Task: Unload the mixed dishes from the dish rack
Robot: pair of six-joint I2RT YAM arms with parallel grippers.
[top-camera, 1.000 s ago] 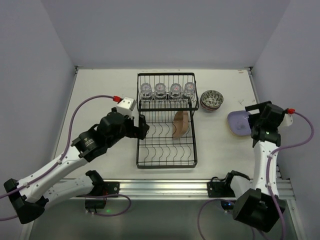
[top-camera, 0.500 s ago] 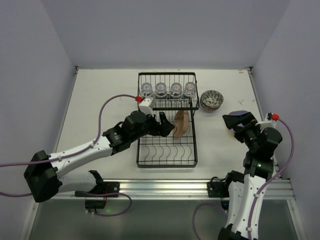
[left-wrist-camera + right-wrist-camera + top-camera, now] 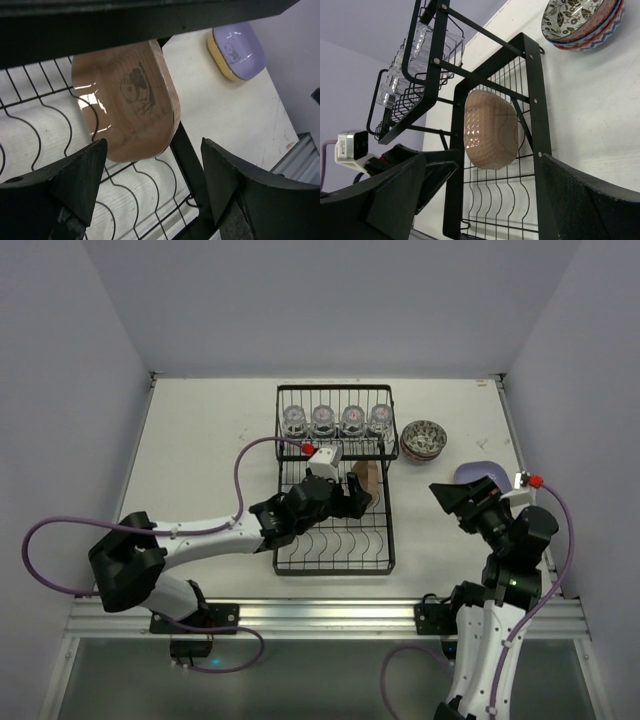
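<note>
The black wire dish rack point(image 3: 279, 540) stands mid-table. A tan plate point(image 3: 366, 486) leans on edge in its lower tray; it also shows in the left wrist view point(image 3: 125, 100) and the right wrist view point(image 3: 490, 130). My left gripper point(image 3: 348, 498) is open inside the tray, just short of the plate, jaws point(image 3: 152, 185) wide and empty. Several clear glass cups point(image 3: 337, 420) sit on the upper shelf. Stacked patterned bowls point(image 3: 424, 438) sit right of the rack. A purple plate on a yellow one point(image 3: 235, 45) lies further right. My right gripper point(image 3: 455, 496) is open and empty, facing the rack.
The rack's black frame post point(image 3: 185, 145) runs between my left fingers and the tan plate's right edge. The upper shelf bar crosses above the plate point(image 3: 490, 40). The purple plate point(image 3: 482, 471) is partly hidden behind my right gripper. Walls close in on three sides.
My left arm has reached right into the rack's lower tray, up to the tan plate. My right arm has drawn back from the purple plate and turned toward the rack.
</note>
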